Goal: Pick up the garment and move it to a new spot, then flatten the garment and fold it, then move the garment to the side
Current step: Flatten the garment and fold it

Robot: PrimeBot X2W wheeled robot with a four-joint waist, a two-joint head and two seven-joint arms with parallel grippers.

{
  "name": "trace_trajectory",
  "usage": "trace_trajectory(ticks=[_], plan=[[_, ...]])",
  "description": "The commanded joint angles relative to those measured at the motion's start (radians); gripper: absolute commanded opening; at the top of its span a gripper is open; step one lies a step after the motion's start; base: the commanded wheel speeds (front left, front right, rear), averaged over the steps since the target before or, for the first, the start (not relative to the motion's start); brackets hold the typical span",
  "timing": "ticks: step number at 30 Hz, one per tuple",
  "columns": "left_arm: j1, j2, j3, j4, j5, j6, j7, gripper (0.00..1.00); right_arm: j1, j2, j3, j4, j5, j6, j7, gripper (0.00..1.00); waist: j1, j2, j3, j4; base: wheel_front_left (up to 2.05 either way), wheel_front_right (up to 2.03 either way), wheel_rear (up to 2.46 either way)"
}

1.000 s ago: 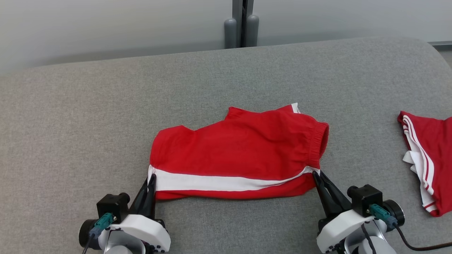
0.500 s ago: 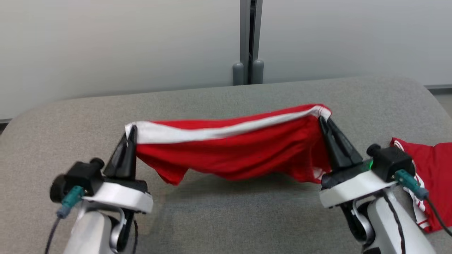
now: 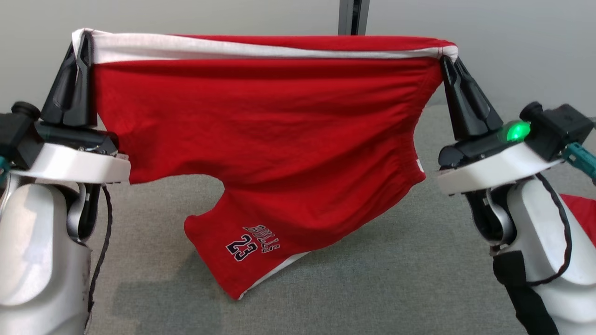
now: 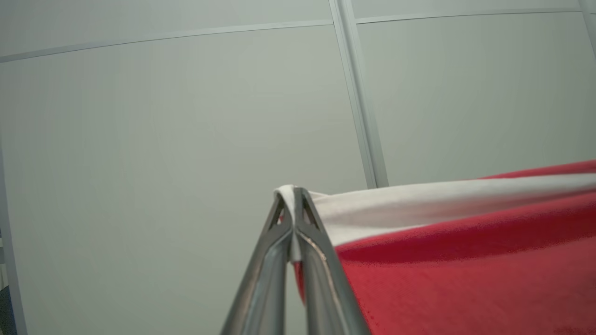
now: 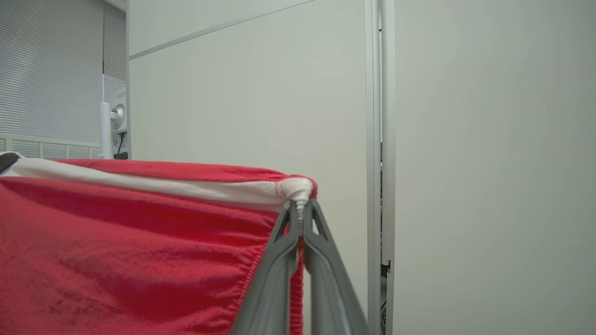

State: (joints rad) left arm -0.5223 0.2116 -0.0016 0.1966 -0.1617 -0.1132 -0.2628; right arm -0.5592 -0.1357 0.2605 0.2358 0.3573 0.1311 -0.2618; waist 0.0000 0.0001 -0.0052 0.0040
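Observation:
The garment [image 3: 260, 135] is a pair of red shorts with a white side stripe and a dark "23" print. It hangs in the air, stretched between both grippers along the white stripe, its lower leg drooping toward the grey table [image 3: 372, 279]. My left gripper [image 3: 84, 39] is shut on the left corner, seen close in the left wrist view [image 4: 292, 195]. At the waistband end my right gripper [image 3: 447, 58] is shut on the right corner, and its wrist view [image 5: 300, 202] shows the pinch on the garment [image 5: 116, 242].
Another red garment [image 3: 579, 214] lies on the table at the right edge, partly behind my right arm. A pale wall with a vertical post [image 3: 351, 16] stands behind the table.
Both grippers have risen with the garment, from the table surface to high above it. The shorts now hang open and taut. The head camera has tilted up.

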Motion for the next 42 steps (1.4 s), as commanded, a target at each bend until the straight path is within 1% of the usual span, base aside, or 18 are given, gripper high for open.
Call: trace_trajectory(ticks=[1, 4, 6, 9, 10, 14, 15, 18, 20, 24, 27, 30, 33, 37, 38, 42], plan=[[-0.037, 0.012, 0.008, 0.017, 0.001, 0.002, 0.002, 0.00, -0.031, -0.013, -0.006, 0.023, 0.002, -0.001, -0.004, 0.00, 0.0000, -0.0001, 0.043, 0.013, 0.00, 0.00, 0.00], [-0.094, 0.026, -0.002, 0.076, 0.023, 0.009, 0.002, 0.00, -0.115, -0.007, 0.003, 0.080, -0.018, -0.001, -0.004, 0.00, 0.0000, -0.0001, 0.132, 0.024, 0.00, 0.00, 0.00], [-0.165, 0.033, -0.014, 0.111, 0.038, 0.010, 0.000, 0.00, -0.196, -0.003, 0.019, 0.123, -0.038, -0.001, -0.004, 0.00, 0.0000, -0.0001, 0.206, 0.032, 0.00, 0.00, 0.00], [-0.303, 0.039, -0.026, 0.173, 0.059, 0.018, -0.001, 0.00, -0.346, -0.007, 0.021, 0.174, -0.085, -0.001, -0.004, 0.00, 0.0000, -0.0001, 0.306, 0.048, 0.00, 0.00, 0.00], [-0.404, 0.041, -0.034, 0.207, 0.073, 0.025, -0.002, 0.00, -0.444, -0.016, 0.007, 0.201, -0.118, -0.001, -0.004, 0.00, 0.0000, -0.0001, 0.354, 0.062, 0.00, 0.00, 0.00], [-0.584, 0.032, -0.032, 0.218, 0.094, 0.044, -0.002, 0.00, -0.612, -0.037, -0.039, 0.221, -0.201, -0.001, -0.004, 0.00, 0.0000, -0.0001, 0.416, 0.093, 0.00, 0.00, 0.00], [-0.615, 0.029, -0.030, 0.219, 0.094, 0.048, -0.002, 0.00, -0.636, -0.043, -0.035, 0.214, -0.226, -0.001, -0.004, 0.00, 0.0000, -0.0001, 0.423, 0.099, 0.00, 0.00, 0.00], [-0.653, 0.014, -0.024, 0.221, 0.091, 0.049, -0.001, 0.00, -0.662, -0.049, -0.049, 0.216, -0.248, -0.001, -0.003, 0.00, 0.0000, -0.0001, 0.432, 0.114, 0.00, 0.00, 0.00], [-0.613, -0.004, -0.019, 0.221, 0.079, 0.046, -0.001, 0.00, -0.627, -0.050, -0.057, 0.229, -0.251, -0.001, -0.002, 0.00, 0.0000, -0.0001, 0.429, 0.118, 0.00, 0.00, 0.00], [-0.453, -0.051, -0.003, 0.250, 0.059, 0.044, -0.001, 0.00, -0.505, -0.070, -0.022, 0.273, -0.232, -0.001, -0.002, 0.00, 0.0000, -0.0001, 0.415, 0.123, 0.00, 0.00, 0.00], [-0.294, -0.088, 0.027, 0.268, 0.037, 0.052, -0.002, 0.00, -0.362, -0.078, 0.018, 0.278, -0.195, -0.001, -0.002, 0.00, 0.0000, -0.0001, 0.398, 0.119, 0.00, 0.00, 0.00], [-0.131, -0.122, 0.043, 0.279, 0.024, 0.048, -0.002, 0.00, -0.217, -0.089, 0.060, 0.263, -0.146, -0.001, -0.002, 0.00, 0.0000, -0.0001, 0.370, 0.108, 0.00, 0.00, 0.00], [0.023, -0.141, 0.063, 0.276, 0.010, 0.048, -0.002, 0.00, -0.069, -0.092, 0.081, 0.238, -0.102, -0.002, -0.002, 0.00, 0.0000, -0.0001, 0.325, 0.094, 0.00, 0.00, 0.00], [0.174, -0.152, 0.115, 0.263, -0.045, 0.052, -0.002, 0.00, 0.095, -0.090, 0.109, 0.201, -0.052, -0.003, -0.002, 0.00, 0.0000, -0.0001, 0.261, 0.077, 0.00, 0.00, 0.00], [0.174, -0.152, 0.115, 0.263, -0.045, 0.052, -0.002, 0.00, 0.095, -0.090, 0.109, 0.201, -0.052, -0.003, -0.002, 0.00, 0.0000, -0.0001, 0.261, 0.077, 0.00, 0.00, 0.00], [0.304, -0.154, 0.104, 0.266, -0.079, 0.063, -0.002, 0.00, 0.226, -0.073, 0.135, 0.176, -0.016, -0.003, -0.002, 0.00, 0.0000, -0.0001, 0.180, 0.059, 0.00, 0.00, 0.00]])
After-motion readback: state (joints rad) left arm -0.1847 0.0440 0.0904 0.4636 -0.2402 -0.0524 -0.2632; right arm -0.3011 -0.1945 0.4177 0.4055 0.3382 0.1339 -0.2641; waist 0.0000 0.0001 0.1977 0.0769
